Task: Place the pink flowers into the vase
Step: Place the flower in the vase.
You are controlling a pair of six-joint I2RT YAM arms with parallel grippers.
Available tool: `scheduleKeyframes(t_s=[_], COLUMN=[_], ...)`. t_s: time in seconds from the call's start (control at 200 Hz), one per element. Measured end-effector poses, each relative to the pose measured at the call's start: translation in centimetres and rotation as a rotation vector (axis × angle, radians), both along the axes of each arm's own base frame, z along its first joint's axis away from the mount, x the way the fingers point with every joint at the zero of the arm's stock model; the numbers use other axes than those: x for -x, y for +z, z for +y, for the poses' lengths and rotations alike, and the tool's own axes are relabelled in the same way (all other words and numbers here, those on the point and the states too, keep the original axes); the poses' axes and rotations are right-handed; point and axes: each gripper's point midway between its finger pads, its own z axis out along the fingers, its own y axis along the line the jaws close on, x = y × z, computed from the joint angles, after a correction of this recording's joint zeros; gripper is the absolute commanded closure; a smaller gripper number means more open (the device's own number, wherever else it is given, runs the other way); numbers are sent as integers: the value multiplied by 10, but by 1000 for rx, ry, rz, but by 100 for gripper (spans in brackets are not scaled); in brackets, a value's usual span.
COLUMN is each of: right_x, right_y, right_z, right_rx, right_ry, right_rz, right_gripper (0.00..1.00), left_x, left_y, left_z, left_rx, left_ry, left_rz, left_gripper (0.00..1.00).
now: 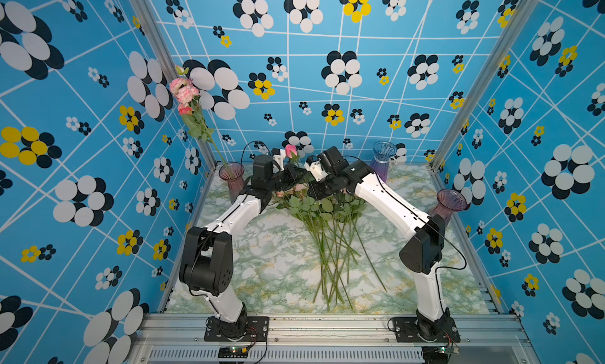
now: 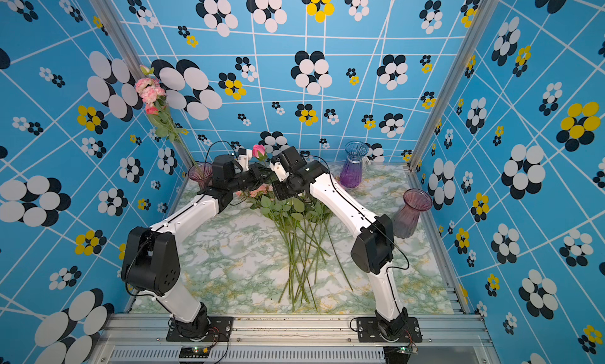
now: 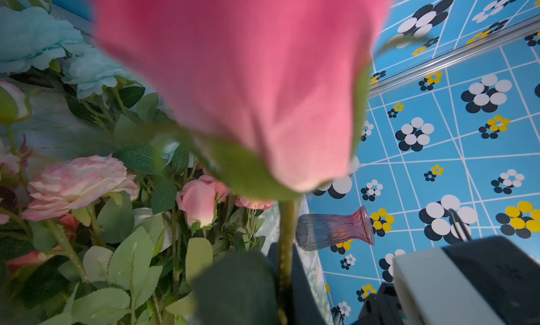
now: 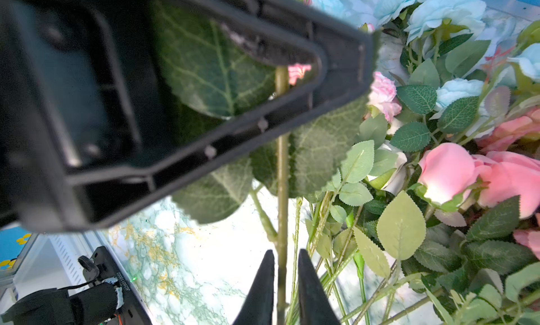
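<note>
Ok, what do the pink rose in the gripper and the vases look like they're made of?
Pink rose: soft matte petals, likely fabric; its stem looks like moulded plastic with tiny nubs. Blue-purple vase, pink vase holding flowers, empty pink vase: ribbed, see-through, glossy, so tinted glass or clear plastic; cannot tell which.

Left arm (image 1: 235, 211) and right arm (image 1: 386, 195) match: white tapered links, bulky black joints, thin black cables (image 1: 464, 254). Black plates (image 1: 258, 326) with corner screws sit on the rail (image 1: 327, 326). Right gripper (image 4: 285, 250): black wedge fingers.
</note>
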Motion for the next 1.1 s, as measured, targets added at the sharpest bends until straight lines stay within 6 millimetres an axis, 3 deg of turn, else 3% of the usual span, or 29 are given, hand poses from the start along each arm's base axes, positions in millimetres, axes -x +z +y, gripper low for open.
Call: scheduleKeyframes(t_s=[0.155,0.305,0.415,0.55,0.625,0.72,0.825,0.949,1.099], right_x=[3,17,24,27,28,30,30,31,31], right_y=[1,6,11,10,3,-5,-8,-7,-8], right_z=[-7,-22,-30,-34,-35,-36,-35,-34,-32], right_rx=[7,15,18,18,22,30,31,24,13], right_ry=[-6,-13,-18,-20,-24,-23,-24,-18,-14], right_rz=[-1,4,-7,-8,3,17,21,25,26], right_gripper=[47,27,15,1,1,1,1,1,1], left_x=[-9,-26,-37,-39,-33,-11,17,40,47], left_y=[10,34,73,151,204,271,320,343,342], left_z=[20,64,101,151,180,219,248,262,281], left_rx=[-42,-100,-143,-243,-316,-405,-499,-595,-709], left_ry=[29,107,180,298,387,522,654,760,862], left_rz=[-38,-88,-170,-338,-458,-613,-730,-795,-805], left_gripper=[100,100,100,100,100,100,100,100,100])
